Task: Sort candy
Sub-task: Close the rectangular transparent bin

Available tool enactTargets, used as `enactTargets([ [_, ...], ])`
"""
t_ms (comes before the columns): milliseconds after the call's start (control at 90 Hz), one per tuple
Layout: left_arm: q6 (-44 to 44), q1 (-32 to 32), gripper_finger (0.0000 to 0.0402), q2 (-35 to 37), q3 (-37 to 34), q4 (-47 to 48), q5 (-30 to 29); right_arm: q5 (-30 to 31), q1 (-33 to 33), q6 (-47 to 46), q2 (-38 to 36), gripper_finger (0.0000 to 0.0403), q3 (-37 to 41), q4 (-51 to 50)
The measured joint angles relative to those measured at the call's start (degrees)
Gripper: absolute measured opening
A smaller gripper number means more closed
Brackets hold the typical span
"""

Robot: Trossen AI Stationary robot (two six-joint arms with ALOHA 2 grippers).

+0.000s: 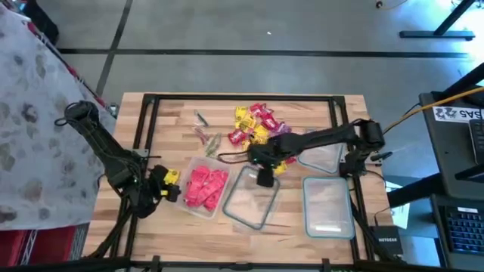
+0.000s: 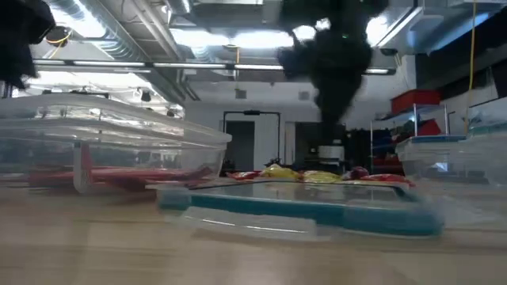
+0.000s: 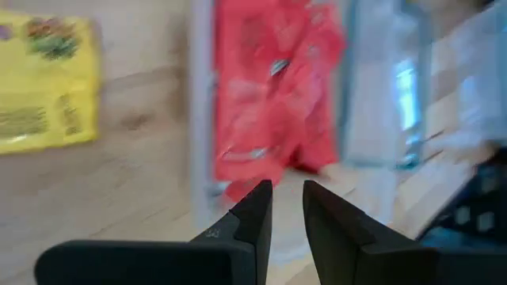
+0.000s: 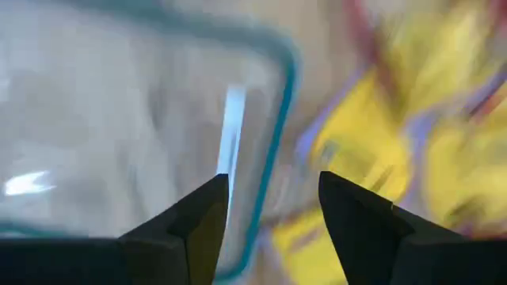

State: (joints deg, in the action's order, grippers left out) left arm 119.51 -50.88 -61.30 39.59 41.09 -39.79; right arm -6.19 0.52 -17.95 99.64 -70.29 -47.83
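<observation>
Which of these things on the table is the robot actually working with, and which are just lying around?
In the job:
- mixed pile of shiny wrapped candies
- pink candies sorted in clear plastic tub
- yellow candy packet
- empty clear tubs
- right gripper

Lying about:
- black router box

A grey floor crossed by a dark line fills the upper frame of the high view, while the low view shows bright ceiling lights, ducting and a dark doorway mid-frame.

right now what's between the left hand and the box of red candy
High view: nothing lies between the left hand and the container of red candy. The left wrist view shows one yellow candy beside that container.
</observation>
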Motion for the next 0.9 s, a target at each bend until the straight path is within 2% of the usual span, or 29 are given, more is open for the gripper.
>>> enactTargets([
  [100, -6.81, 2.29, 0.0055, 0.11, 1.11, -3.77, -5.01, -9.01, -1.58, -4.7, -2.86, 0.0186, 4.26, -0.25],
  [211, -24.77, 9.58, 0.0043, 0.11, 4.71, -9.74, -1.81, -16.19, -2.83, -10.34, -2.98, 0.0186, 6.5, -1.08],
  [344, -50.5, 21.0, 0.0025, -0.19, 9.28, -21.53, 5.71, -16.48, -2.82, -14.88, -2.94, 0.0186, 6.58, -0.14],
  [478, -64.23, 29.69, 0.0014, -1.89, 12.82, -28.52, 11.29, -13.83, -2.8, -18.06, -1.75, 0.0186, 6.64, -0.01],
  [589, -68.75, 34.76, 0.0012, -4.62, 13.55, -31.03, 15.89, -13.57, -2.8, -18.09, 1.12, 0.0186, 6.65, 4.53],
  [722, -68.0, 38.26, 0.0011, -9.4, 13.57, -29.44, 20.18, -13.91, -2.73, -17.91, 4.61, 0.0186, 6.65, 14.2],
  [778, -64.81, 38.74, 0.0011, -10.89, 13.57, -25.28, 20.23, -13.42, -2.76, -18.23, 5.25, 0.0186, 6.65, 17.48],
  [900, -52.61, 39.39, 0.0011, -11.69, 13.55, -8.49, 17.59, -7.53, -2.76, -19.22, 5.61, 0.0186, 6.63, 19.99],
])
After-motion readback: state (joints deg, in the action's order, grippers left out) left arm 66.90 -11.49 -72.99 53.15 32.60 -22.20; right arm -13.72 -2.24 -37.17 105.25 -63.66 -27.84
